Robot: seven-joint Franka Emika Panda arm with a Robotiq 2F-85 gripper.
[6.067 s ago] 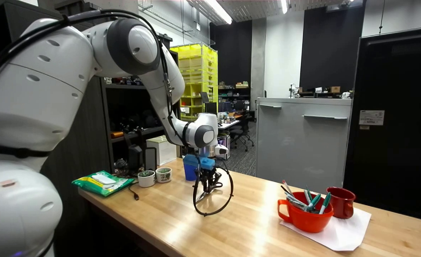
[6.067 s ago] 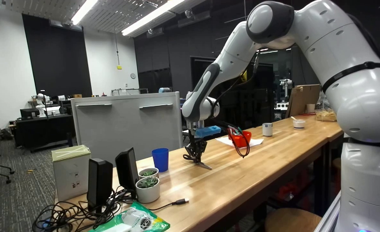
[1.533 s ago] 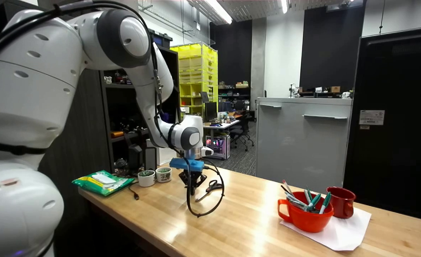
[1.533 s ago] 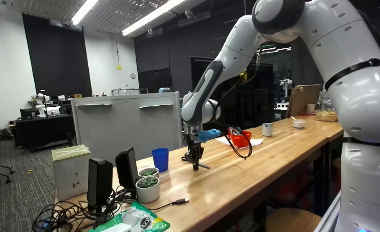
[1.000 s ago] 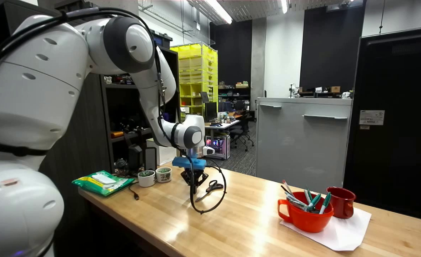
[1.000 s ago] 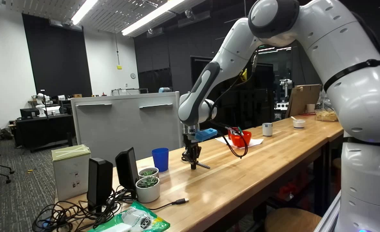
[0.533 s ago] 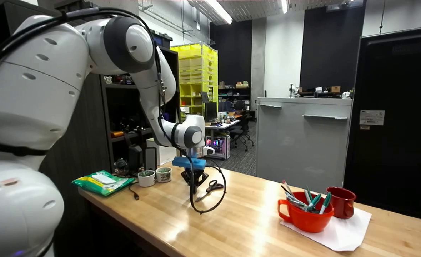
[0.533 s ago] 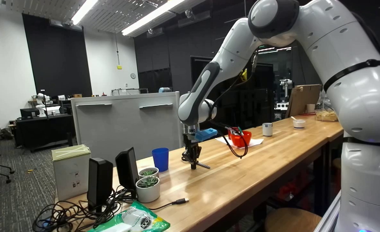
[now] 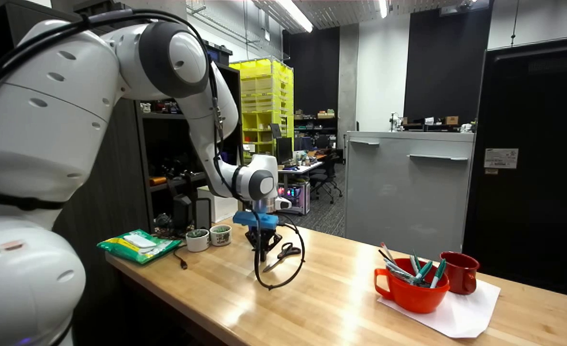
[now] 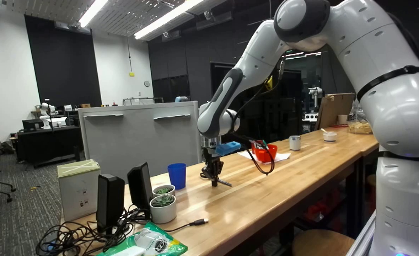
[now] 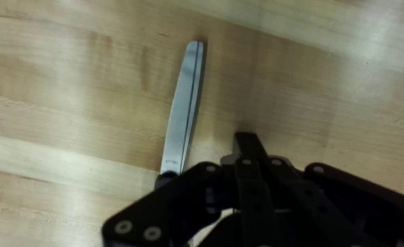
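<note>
1 pair of scissors (image 11: 181, 109) lies on the wooden table (image 11: 102, 85), pointing toward the upper middle of the wrist view. The gripper (image 11: 245, 138) has its jaws together, no object seen between them, its tip just right of the scissors. Compared with 6 s ago, it stands farther left in an exterior view, uncovering the scissors near mid-frame, though over the last 0.5 s it barely moves. The scissors stay put, so I judge them ungripped. A blue cup (image 10: 176, 176) stands left of centre in an exterior view.

smooth metal scissor blades (image 11: 182, 106), matt claw (image 9: 263, 256), glossy wooden tabletop (image 9: 312, 307), shiny plastic packet (image 9: 134, 250), matt paper sheet (image 9: 463, 312)
</note>
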